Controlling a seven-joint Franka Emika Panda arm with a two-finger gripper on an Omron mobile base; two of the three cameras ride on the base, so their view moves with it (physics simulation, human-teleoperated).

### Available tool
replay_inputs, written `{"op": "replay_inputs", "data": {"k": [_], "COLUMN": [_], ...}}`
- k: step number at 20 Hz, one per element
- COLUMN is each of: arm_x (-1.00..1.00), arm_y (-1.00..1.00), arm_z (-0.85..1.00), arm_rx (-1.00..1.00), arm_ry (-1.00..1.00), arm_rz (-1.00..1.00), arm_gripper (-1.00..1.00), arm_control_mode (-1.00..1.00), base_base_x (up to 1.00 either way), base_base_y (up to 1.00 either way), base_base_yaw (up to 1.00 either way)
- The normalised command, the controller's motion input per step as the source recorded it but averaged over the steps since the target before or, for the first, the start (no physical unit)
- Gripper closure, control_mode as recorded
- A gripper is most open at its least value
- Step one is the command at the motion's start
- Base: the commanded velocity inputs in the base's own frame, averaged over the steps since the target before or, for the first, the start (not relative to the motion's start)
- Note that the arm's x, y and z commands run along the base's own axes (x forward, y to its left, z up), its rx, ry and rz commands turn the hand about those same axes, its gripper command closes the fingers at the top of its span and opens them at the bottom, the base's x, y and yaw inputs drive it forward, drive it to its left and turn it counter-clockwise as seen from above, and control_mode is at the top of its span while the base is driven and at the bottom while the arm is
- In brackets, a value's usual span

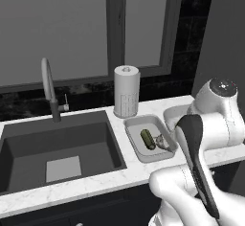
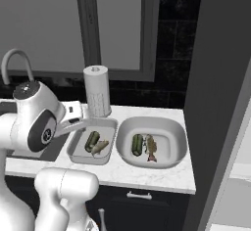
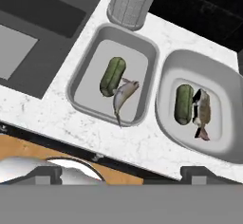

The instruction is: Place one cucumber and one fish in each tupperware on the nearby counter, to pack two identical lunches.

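Flat, even rendered light with soft faint shadows, no glare, sharp focus throughout, slightly coarse resolution.

Marble-look counter (image 3: 133, 140) – matt grey tupperware (image 3: 76, 83), ribbed paper roll (image 3: 130, 2).

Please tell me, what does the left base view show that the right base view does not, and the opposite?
The left base view alone gives the whole dark sink basin and the faucet's base. The right base view alone gives the wide rounded dish, with a cucumber and a fish in it. Both give the narrow tray holding its cucumber and fish, the paper towel roll, the counter and the window.
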Motion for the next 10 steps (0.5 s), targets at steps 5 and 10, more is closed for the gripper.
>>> {"op": "replay_inputs", "data": {"k": [5,10], "arm_x": [-0.95,-0.68], "arm_y": [0.00,0.03], "arm_z": [0.79,0.73], "arm_rx": [0.15,0.24], "arm_ry": [-0.06,-0.02], "arm_rz": [-0.17,-0.26], "arm_gripper": [-1.00,-1.00], "arm_control_mode": [-1.00,-1.00], "base_base_x": [0.00,0.00], "base_base_y": [0.00,0.00], "base_base_yaw": [0.00,0.00]}}
